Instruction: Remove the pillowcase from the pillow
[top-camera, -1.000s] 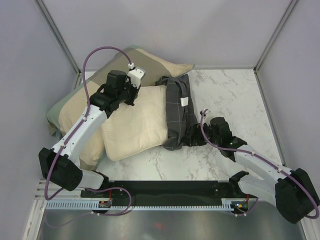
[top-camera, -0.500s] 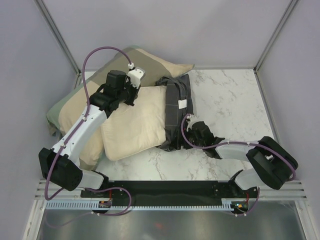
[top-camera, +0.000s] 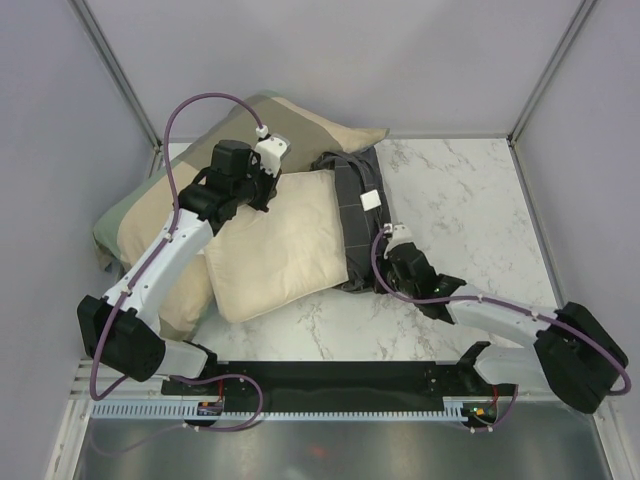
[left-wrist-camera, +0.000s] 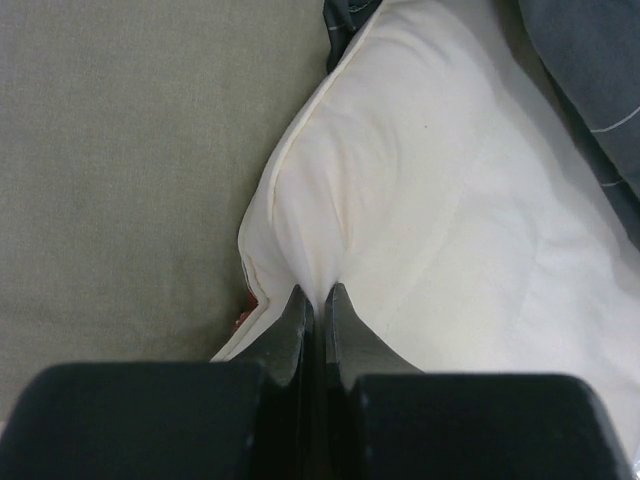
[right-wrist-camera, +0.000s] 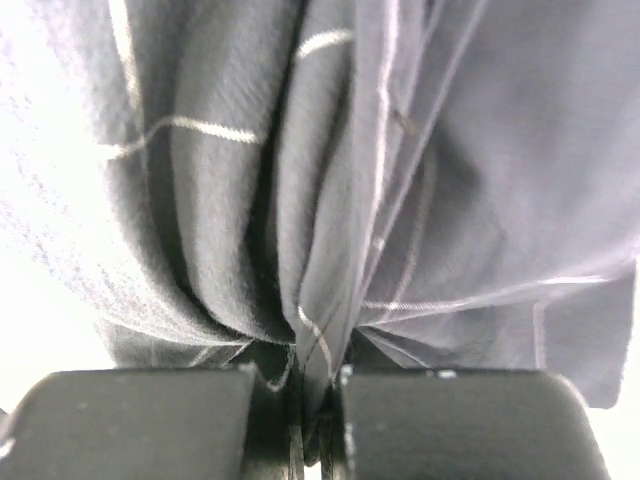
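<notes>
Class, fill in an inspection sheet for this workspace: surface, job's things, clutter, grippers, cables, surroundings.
Surface: marble table, white with grey veins.
Job's things: pillowcase bunched at the right end of the cream pillow, which is mostly bare.
Clutter: olive-and-tan pillow at the back left, partly under the cream one.
Grippers: left gripper shut on the pillow's edge; right gripper shut on pillowcase folds.
Cables: purple cable looping above the left arm; another along the right arm.
Surroundings: grey walls, metal corner posts.

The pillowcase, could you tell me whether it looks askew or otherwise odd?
Yes: the pillowcase is bunched in folds at the right end of the pillow, leaving most of it bare. Nothing looks torn or spilled.
</notes>
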